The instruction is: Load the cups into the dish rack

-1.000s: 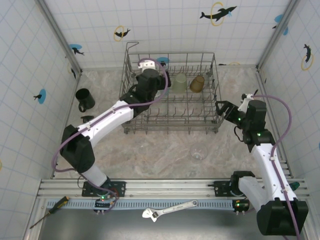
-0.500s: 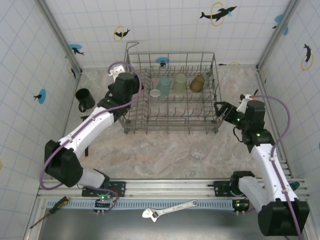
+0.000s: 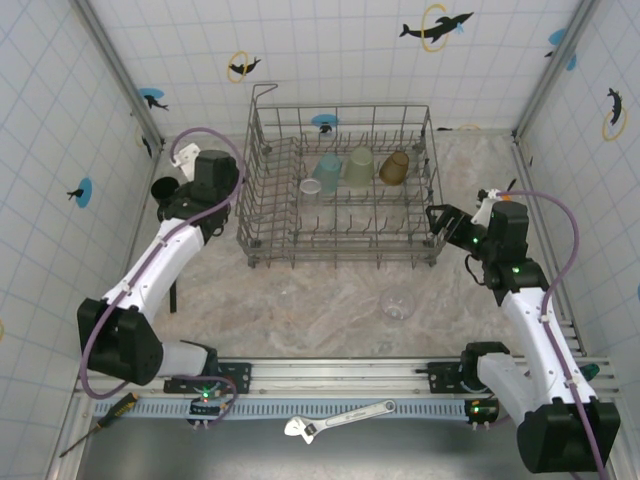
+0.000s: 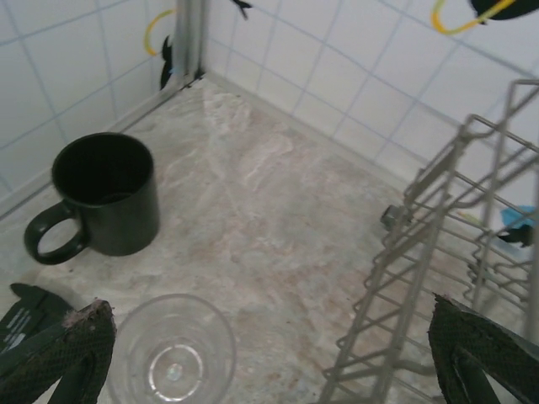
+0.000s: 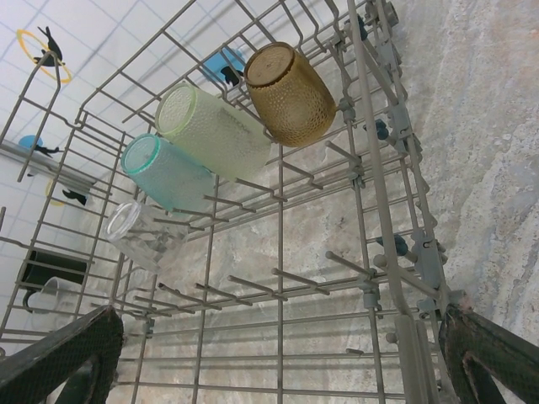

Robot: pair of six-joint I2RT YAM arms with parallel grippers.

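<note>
The marbled tabletop [image 3: 320, 295] carries the dish rack [image 3: 340, 252] toward its far edge. A black mug [image 4: 109, 198] and a clear tumbler [image 4: 173, 358] stand by the left edge. A second clear tumbler [image 3: 397, 305] stands nearer the front edge.

Four cups [image 3: 359, 167] sit in the dish rack [image 3: 340, 245], a mug [image 4: 105, 195] left of it, a tumbler [image 3: 397, 305] before it.

No words, numbers or brand marks can be read. The main markings are stickers on the tiled walls [image 3: 340, 60]: black sea-animal silhouettes [image 3: 437, 24] over yellow rings and blue discs [image 3: 83, 191].

Robot lab cell: tiled walls [image 3: 330, 70]
</note>
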